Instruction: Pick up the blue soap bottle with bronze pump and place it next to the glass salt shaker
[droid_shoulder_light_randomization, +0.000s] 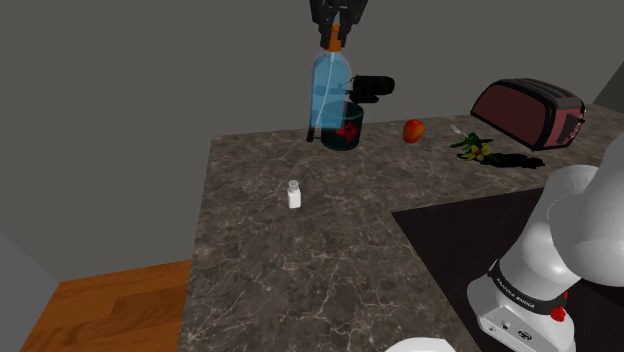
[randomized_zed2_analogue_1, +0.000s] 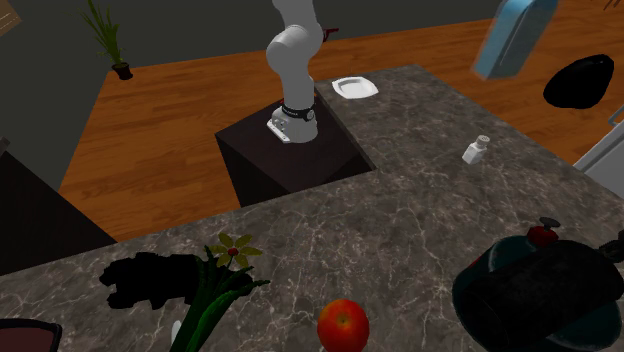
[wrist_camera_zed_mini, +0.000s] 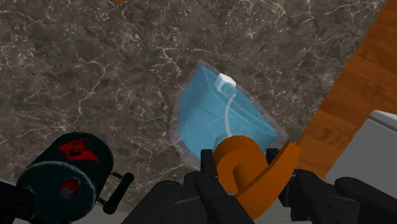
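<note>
A translucent blue soap bottle (droid_shoulder_light_randomization: 329, 95) with an orange-bronze pump (droid_shoulder_light_randomization: 334, 41) hangs in the air above the dark marbled counter (droid_shoulder_light_randomization: 330, 250). My black gripper (droid_shoulder_light_randomization: 337, 24) is shut on the pump. In the wrist view the fingers (wrist_camera_zed_mini: 210, 175) clasp the pump (wrist_camera_zed_mini: 245, 168) and the bottle body (wrist_camera_zed_mini: 219, 118) hangs below. The bottle's lower part (randomized_zed2_analogue_1: 512, 38) shows at the second exterior view's upper right. The small glass salt shaker (droid_shoulder_light_randomization: 294, 194) with a white body stands alone on the counter, below and to the shoulder view's left of the bottle. It also stands mid-counter as the salt shaker (randomized_zed2_analogue_1: 475, 149).
A dark teal pot with a red knob (droid_shoulder_light_randomization: 343, 128) stands behind the hanging bottle, a black shape (droid_shoulder_light_randomization: 371, 88) beside it. A red apple (droid_shoulder_light_randomization: 413, 130), a green plant sprig (droid_shoulder_light_randomization: 472, 146) and a maroon toaster (droid_shoulder_light_randomization: 528, 113) line the back. A white plate (randomized_zed2_analogue_1: 355, 87) lies near my stand (randomized_zed2_analogue_1: 290, 150).
</note>
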